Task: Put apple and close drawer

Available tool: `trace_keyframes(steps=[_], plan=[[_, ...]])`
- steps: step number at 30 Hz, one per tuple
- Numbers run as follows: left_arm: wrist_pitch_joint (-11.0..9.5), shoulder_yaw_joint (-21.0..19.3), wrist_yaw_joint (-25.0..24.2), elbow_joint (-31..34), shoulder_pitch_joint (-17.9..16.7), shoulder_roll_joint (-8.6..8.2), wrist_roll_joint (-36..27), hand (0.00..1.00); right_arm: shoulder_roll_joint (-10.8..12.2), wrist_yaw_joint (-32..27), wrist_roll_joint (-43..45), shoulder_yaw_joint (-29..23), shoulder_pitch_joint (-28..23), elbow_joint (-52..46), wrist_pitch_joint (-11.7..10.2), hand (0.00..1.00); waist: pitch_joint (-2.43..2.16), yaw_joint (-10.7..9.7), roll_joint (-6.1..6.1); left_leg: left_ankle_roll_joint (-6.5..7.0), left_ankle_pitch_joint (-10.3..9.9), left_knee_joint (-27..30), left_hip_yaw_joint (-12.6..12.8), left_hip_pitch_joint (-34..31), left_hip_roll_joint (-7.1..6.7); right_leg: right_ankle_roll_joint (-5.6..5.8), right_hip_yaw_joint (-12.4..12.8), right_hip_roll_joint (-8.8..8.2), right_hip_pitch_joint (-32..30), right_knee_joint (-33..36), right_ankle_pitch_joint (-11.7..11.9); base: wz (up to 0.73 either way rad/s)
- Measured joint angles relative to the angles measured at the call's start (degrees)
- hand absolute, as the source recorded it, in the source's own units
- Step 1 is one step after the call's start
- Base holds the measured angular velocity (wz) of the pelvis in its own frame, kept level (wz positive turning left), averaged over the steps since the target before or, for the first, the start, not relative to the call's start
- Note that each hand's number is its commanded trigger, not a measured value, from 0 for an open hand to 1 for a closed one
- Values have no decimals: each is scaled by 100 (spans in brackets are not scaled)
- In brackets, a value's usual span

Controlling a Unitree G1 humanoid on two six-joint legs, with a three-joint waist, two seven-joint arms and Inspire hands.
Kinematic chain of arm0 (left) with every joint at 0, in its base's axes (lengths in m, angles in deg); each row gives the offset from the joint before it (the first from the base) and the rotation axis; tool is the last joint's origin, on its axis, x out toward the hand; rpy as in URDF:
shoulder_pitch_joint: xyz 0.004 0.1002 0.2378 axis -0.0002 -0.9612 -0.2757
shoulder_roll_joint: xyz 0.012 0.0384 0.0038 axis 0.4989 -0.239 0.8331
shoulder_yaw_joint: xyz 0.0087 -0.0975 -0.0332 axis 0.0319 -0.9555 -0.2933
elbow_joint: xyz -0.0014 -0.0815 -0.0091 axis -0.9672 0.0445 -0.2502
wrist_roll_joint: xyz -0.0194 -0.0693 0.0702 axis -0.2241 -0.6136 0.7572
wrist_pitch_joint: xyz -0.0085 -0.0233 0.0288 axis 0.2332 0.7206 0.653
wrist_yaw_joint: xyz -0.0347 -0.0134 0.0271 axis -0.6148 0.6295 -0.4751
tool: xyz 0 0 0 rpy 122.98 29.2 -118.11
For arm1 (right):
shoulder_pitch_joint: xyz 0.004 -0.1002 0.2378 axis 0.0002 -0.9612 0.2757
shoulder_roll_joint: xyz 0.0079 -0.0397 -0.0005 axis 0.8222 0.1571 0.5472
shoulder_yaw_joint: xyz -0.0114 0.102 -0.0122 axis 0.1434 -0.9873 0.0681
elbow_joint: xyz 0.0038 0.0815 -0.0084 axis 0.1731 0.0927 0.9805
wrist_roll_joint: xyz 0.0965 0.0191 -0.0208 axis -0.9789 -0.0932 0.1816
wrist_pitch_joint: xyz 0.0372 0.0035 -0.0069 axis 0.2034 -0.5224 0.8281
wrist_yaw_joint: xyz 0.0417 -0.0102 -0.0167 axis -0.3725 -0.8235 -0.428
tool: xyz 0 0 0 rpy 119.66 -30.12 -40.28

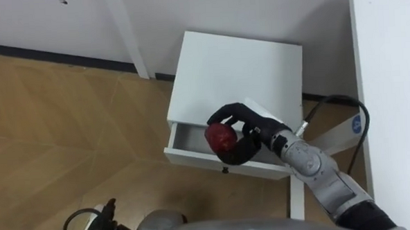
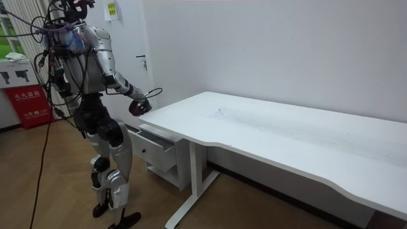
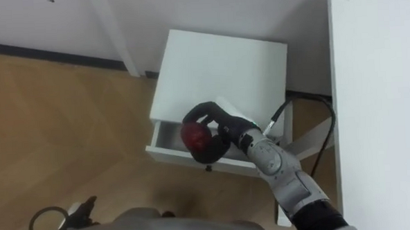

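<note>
Now right hand (image 1: 253, 132) is curled round apple (image 1: 220, 136), just above open drawer (image 1: 189, 139) at cabinet's (image 1: 237, 65) 6 o'clock. Best lower it inside, clear of front lip, before uncurling.

1. We found the room evenly bright, with the white wall (image 2: 286, 51) and desk (image 2: 305, 137) softly lit.
2. We saw daylight at a window (image 2: 7, 32) on the room view's left.
3. We noted dim shade under the desk and inside the drawer (image 1: 192, 138).
4. We caught a faint sheen on the floor (image 1: 53, 121).
</note>
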Motion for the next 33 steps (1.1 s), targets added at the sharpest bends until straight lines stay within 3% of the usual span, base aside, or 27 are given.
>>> trace_keyframes(steps=[15,16,17,19,20,22,24,25,26,28,29,30,31,33], plan=[[-95,-11,0,-235,-5,-19,-79,0,-5,-108,-4,-94,-22,378,-18,100,24,-41,32,11,6,10,-9,-30,-12,1,-2,-10,-5,-4,0,1],[-95,-20,0,-257,-1,-24,-76,0,-3,-120,0,-126,-21,377,-21,62,27,-40,37,11,6,18,-10,-34,-10,1,-1,-9,-6,-3,0,0],[-96,-36,0,-272,4,-30,-75,0,-2,-121,2,-152,-22,378,-21,53,30,-39,41,11,6,28,-10,-38,-10,1,-2,-9,-6,-3,0,0],[-99,-87,0,-356,39,-41,-73,0,-2,-149,2,-295,-21,377,-21,55,38,-33,53,11,6,52,-8,-46,-9,1,-1,-11,-7,1,0,0],[-99,-114,0,-356,34,-42,-72,0,-5,-164,2,-318,-20,375,-21,48,38,-33,53,11,6,54,-8,-46,-8,1,-1,-11,-8,4,0,0],[-98,-142,0,-353,32,-42,-74,0,-2,-185,-4,-447,-20,347,-21,2,36,-25,56,11,6,64,-8,-46,-6,1,-2,-10,-7,10,0,0],[-98,-153,0,-351,31,-42,-73,0,0,-217,-10,-528,-20,303,-21,4,29,-25,57,11,6,67,-8,-36,-6,2,0,-10,4,13,0,0],[-98,-170,0,-352,31,-42,-73,0,0,-253,-10,-549,-19,295,-21,21,17,-26,54,11,6,69,-8,-31,-6,2,1,-10,11,15,1,0],[-98,-179,0,-351,32,-42,-74,0,0,-255,-10,-556,-19,294,-21,21,10,-26,53,11,6,71,-8,-28,-6,2,1,-10,15,15,1,0],[-98,-282,0,-351,29,-49,-74,0,5,-263,-24,-595,-20,285,-21,52,4,-26,51,11,6,75,-6,4,-6,2,-1,-10,46,14,1,0],[-98,-300,0,-351,26,-48,-74,0,5,-269,-36,-607,-20,280,-21,47,4,-27,51,11,6,73,-6,19,-6,3,-2,-11,59,12,1,0],[-97,-330,1,-351,14,-48,-74,0,9,-291,-87,-630,-20,279,-21,30,3,-24,53,11,6,64,-6,63,-8,3,-4,-12,98,9,1,0],[-97,-332,1,-350,6,-49,-74,0,26,-336,-143,-670,-17,279,-21,0,-5,-22,57,12,5,63,-8,69,-8,3,-10,-12,109,10,1,0],[-97,-331,2,-346,2,-59,-73,0,41,-446,-242,-708,-8,279,-21,0,-5,-18,59,12,6,68,-9,67,-8,6,-11,-11,109,10,3,0]])
